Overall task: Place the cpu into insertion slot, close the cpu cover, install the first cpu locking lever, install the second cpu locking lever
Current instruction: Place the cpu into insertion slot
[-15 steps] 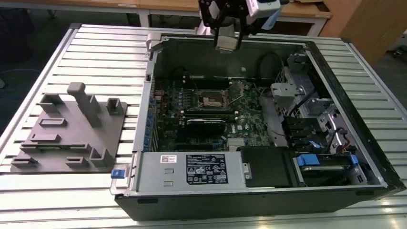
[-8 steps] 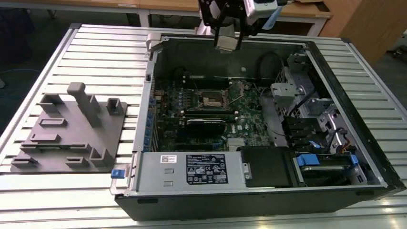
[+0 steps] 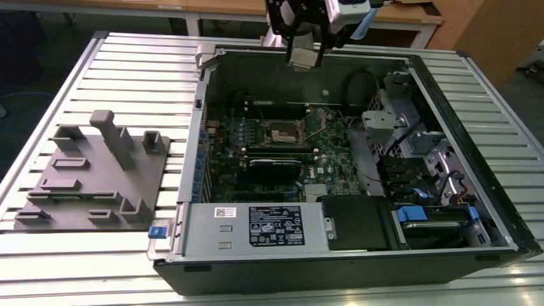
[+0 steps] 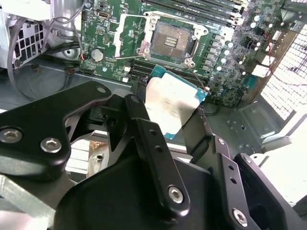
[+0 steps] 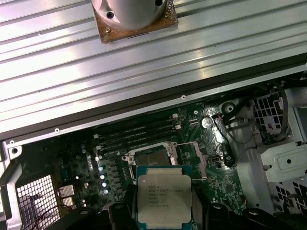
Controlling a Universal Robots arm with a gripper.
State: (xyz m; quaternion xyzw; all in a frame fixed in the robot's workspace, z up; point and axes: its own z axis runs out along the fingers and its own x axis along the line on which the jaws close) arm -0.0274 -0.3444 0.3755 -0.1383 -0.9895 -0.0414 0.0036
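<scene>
First wrist view shows the cpu (image 5: 164, 199) gripped by two opposite edges in the closed pincer (image 5: 164, 218), metal top facing the camera. It hangs in the air over the green circuit board (image 5: 225, 187), short of the insertion slot (image 5: 152, 155), whose dark centre lies uncovered. Exterior view puts the pincer (image 3: 304, 56) at about twelve o'clock from the slot (image 3: 285, 132), high over the open computer case (image 3: 340, 274) on the bench (image 3: 127, 70). I judge good seating needs the chip level, square to the socket and lowered straight without sliding.
</scene>
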